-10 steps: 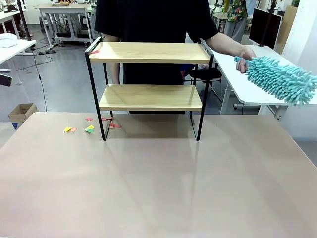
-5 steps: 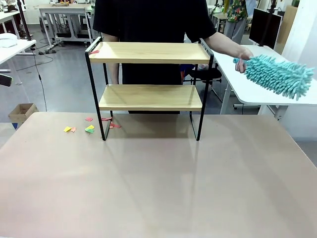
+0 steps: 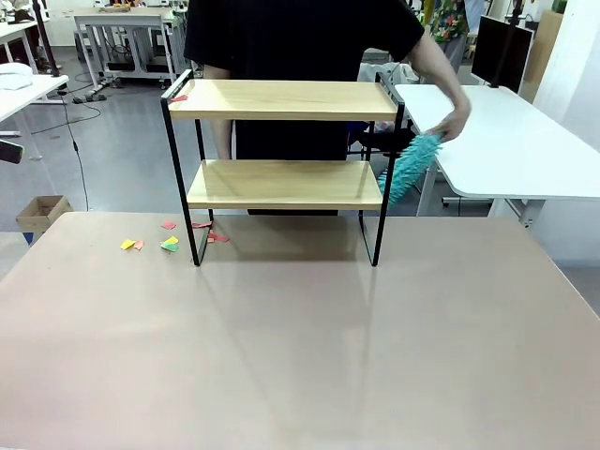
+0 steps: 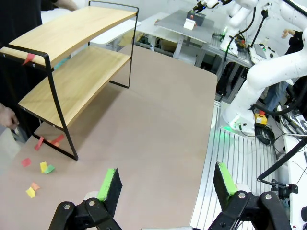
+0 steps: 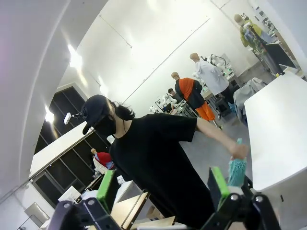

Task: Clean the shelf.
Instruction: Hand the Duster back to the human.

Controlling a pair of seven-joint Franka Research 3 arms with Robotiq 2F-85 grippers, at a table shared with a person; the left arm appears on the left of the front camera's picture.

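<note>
Person's hand (image 3: 455,120) dangles a fluffy teal duster (image 3: 408,167) beside the two-tier wooden shelf in black metal frame (image 3: 281,150)
Left gripper (image 4: 165,184) and right gripper (image 5: 160,189) jaws both spread wide, holding nothing; coloured paper scraps (image 3: 169,242) litter the beige tabletop (image 3: 300,347)

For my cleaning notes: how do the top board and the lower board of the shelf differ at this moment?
The top board carries a small red scrap at one corner; the lower board looks bare. The person's teal duster hangs beside the end of the lower board, below the top board. Both are light wood in the same black frame.
</note>
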